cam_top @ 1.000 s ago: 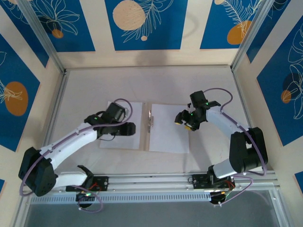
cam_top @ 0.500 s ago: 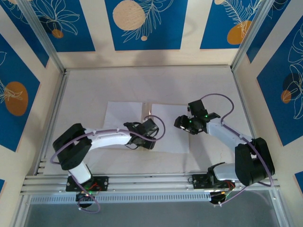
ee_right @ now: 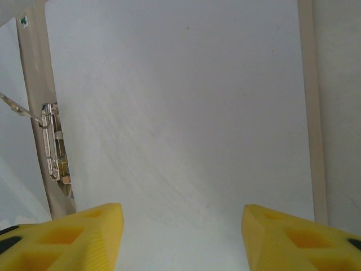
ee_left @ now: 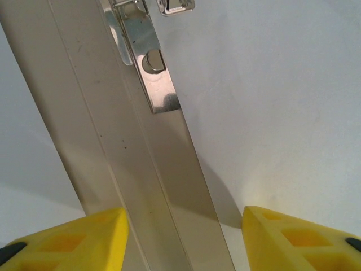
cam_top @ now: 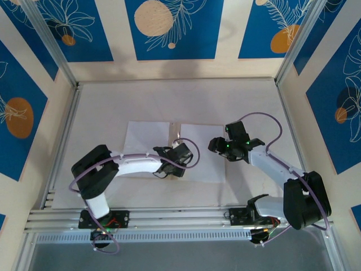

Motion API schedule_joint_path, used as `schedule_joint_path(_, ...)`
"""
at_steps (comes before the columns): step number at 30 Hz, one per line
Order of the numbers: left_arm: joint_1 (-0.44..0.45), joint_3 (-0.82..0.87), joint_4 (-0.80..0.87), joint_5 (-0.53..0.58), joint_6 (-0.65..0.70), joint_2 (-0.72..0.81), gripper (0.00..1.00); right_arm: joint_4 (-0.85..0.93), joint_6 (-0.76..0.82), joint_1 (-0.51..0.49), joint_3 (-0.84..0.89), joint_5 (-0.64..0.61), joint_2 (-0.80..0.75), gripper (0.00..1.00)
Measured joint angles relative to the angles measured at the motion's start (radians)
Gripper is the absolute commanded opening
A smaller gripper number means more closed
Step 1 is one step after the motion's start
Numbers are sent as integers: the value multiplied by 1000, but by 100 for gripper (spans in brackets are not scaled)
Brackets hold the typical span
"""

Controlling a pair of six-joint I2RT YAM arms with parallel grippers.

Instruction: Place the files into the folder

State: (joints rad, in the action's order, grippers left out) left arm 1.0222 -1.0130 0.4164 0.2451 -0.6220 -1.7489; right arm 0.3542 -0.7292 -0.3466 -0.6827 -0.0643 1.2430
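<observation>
Folder (ee_left: 141,186) clip (ee_left: 149,62) near left end effector (ee_left: 180,237)

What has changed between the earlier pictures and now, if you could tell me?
The left gripper swung rightward, from over the left half of the folder to above its spine and metal clip, its arm folding in towards its base. The right gripper barely shifted over the right half. Nothing was taken hold of or let go; both are open. The folder lies open as before.
</observation>
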Motion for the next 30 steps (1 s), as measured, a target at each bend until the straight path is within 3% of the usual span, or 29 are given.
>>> schedule_joint_path(30, 0, -14, -4, 22, -8, -13, 52, -25, -7, 21, 27, 0, -18, 58)
